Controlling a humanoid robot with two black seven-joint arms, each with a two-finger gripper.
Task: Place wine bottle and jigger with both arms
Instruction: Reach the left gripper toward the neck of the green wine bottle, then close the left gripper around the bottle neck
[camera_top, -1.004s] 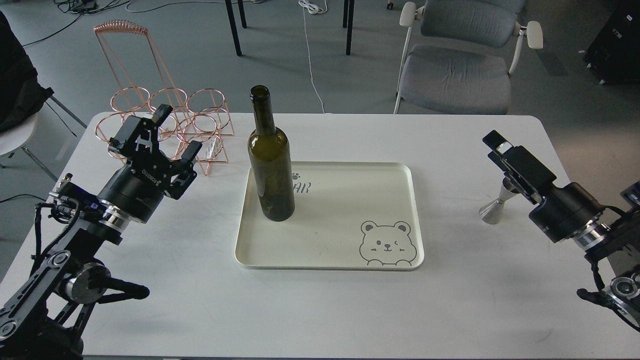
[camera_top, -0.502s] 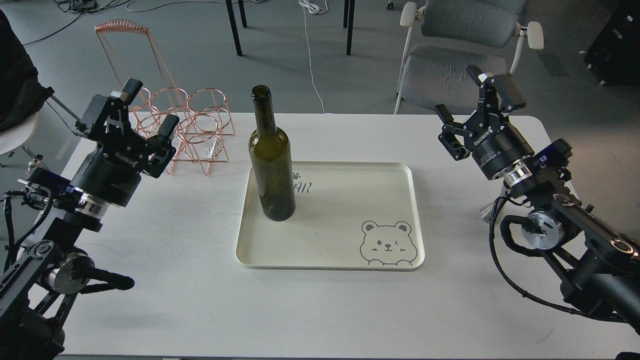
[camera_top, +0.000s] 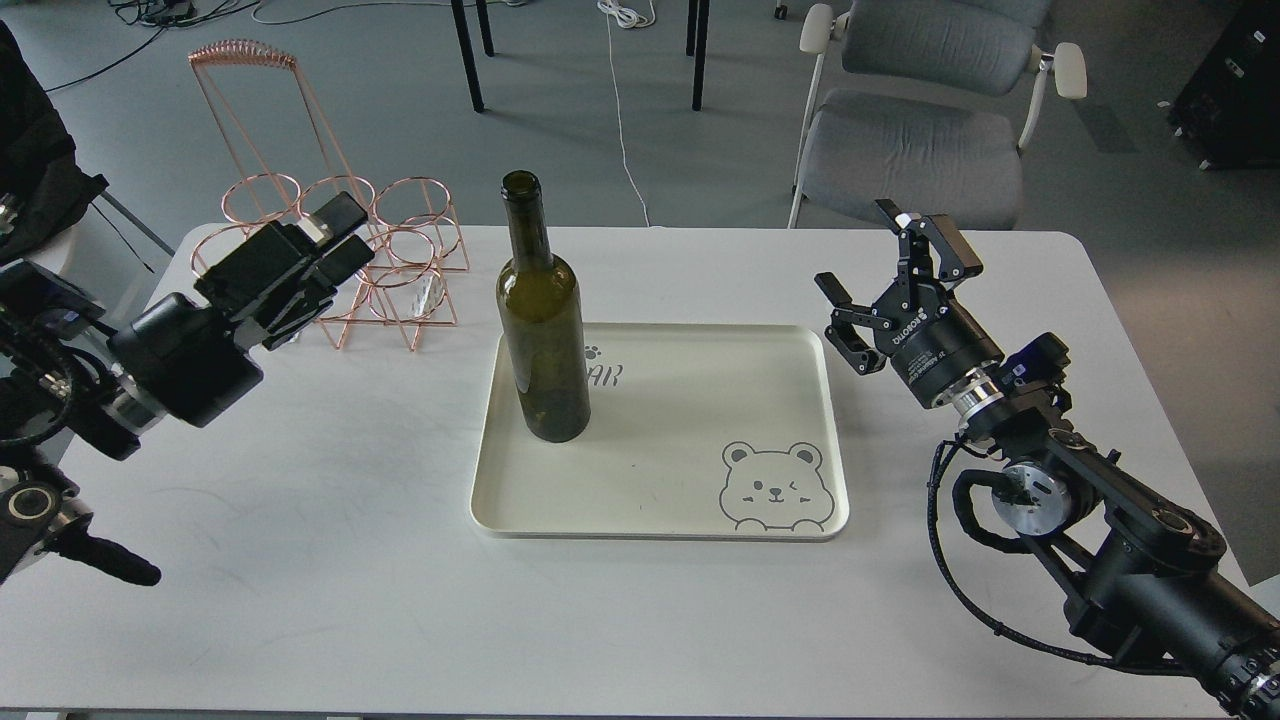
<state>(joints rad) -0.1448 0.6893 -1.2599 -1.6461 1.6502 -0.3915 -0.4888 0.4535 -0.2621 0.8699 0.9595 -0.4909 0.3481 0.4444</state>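
Note:
The dark olive-green wine bottle (camera_top: 541, 330) stands upright on the left part of the cream tray (camera_top: 700, 500) in the middle of the table. The jigger is hidden, I do not see it. My left gripper (camera_top: 342, 234) is left of the bottle, in front of the wire rack, turned side-on, open and empty. My right gripper (camera_top: 880, 265) hovers just beyond the tray's right edge, fingers spread, open and empty.
A copper wire bottle rack (camera_top: 350, 250) with several rings stands at the back left of the white table (camera_top: 640, 620). A grey office chair (camera_top: 910, 130) is behind the table's far edge. A bear drawing marks the tray's front right corner.
My right gripper has left the spot by the jigger, risen, then come left and down toward the tray's right edge. My left gripper has turned side-on and shifted slightly.

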